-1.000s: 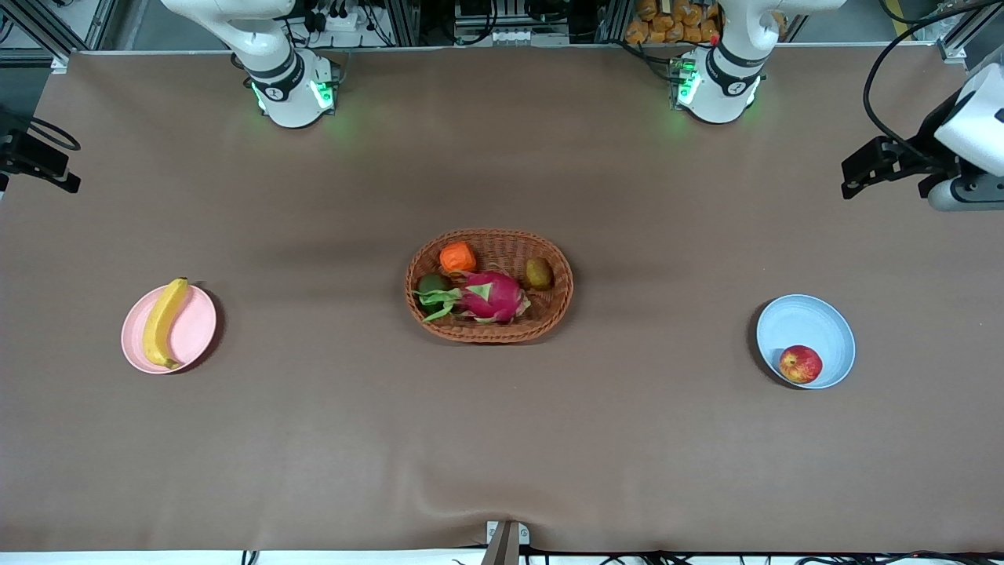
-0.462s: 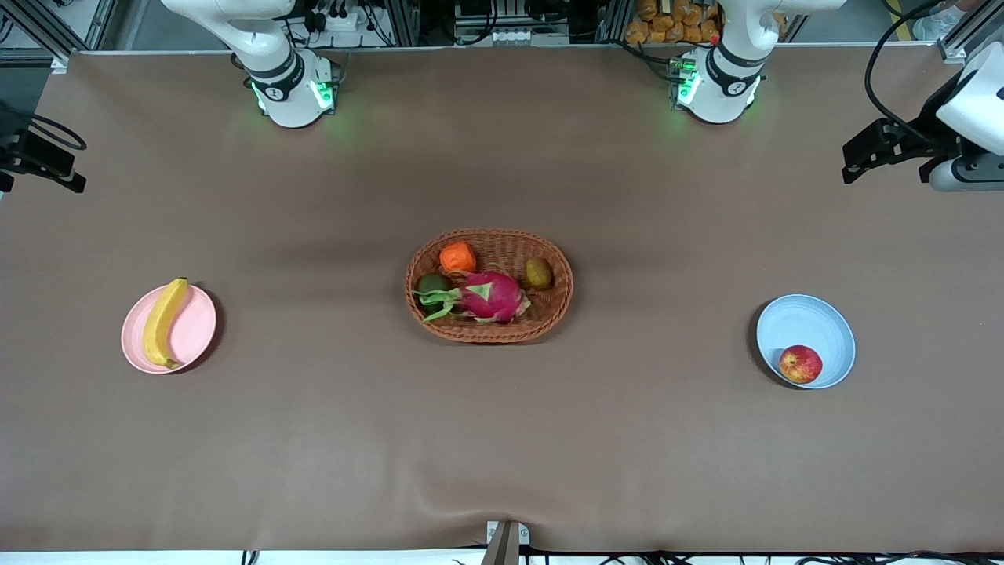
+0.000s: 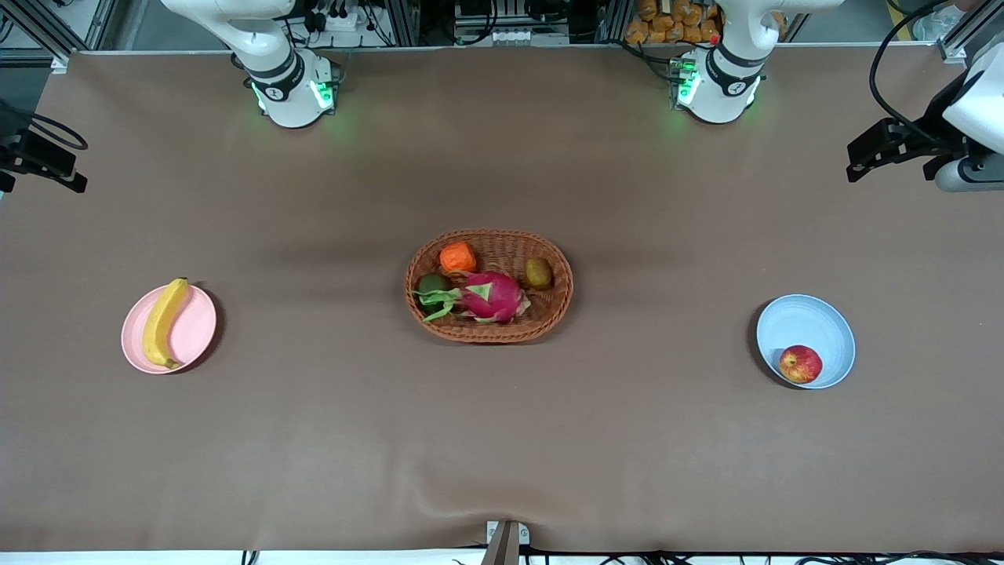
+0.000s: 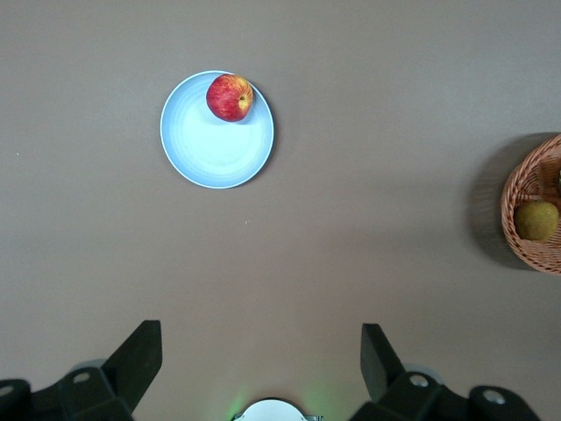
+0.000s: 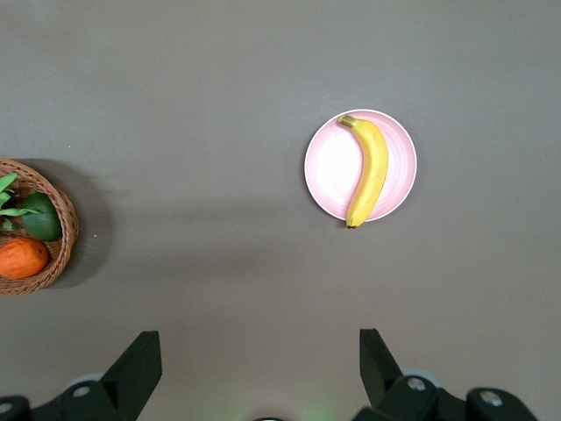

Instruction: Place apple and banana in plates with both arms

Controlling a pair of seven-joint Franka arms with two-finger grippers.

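Brown cloth covers the table (image 3: 314,439) from end to end. You have both arms raised and drawn back toward their own ends. The left gripper (image 4: 261,368) hangs high over bare cloth at the left arm's end, fingers (image 4: 140,351) spread wide, nothing between them. In the front view only its black body (image 3: 886,145) shows at the edge. The right gripper (image 5: 259,364) hangs high over bare cloth at the right arm's end, also wide open and empty; the front view catches just a dark part of it (image 3: 43,161).

Count for your log: two plates, one banana, one apple, one basket.
- Pink plate (image 3: 196,333) toward the right arm's end; the banana (image 3: 163,322) lies in it, one tip over the rim.
- Blue plate (image 3: 800,322) toward the left arm's end; the apple (image 3: 800,364) sits in it against the rim nearest the front camera.
- Basket (image 3: 549,314) between the plates, holding four fruits: an orange one (image 3: 457,256), a pink dragon fruit (image 3: 490,295), a dark green one (image 3: 431,283) and a kiwi (image 3: 538,272).

Against a second ago: the left arm's hand has shifted slightly away from the front camera, and the right arm's has shifted slightly. Plates, fruit and basket have not moved.
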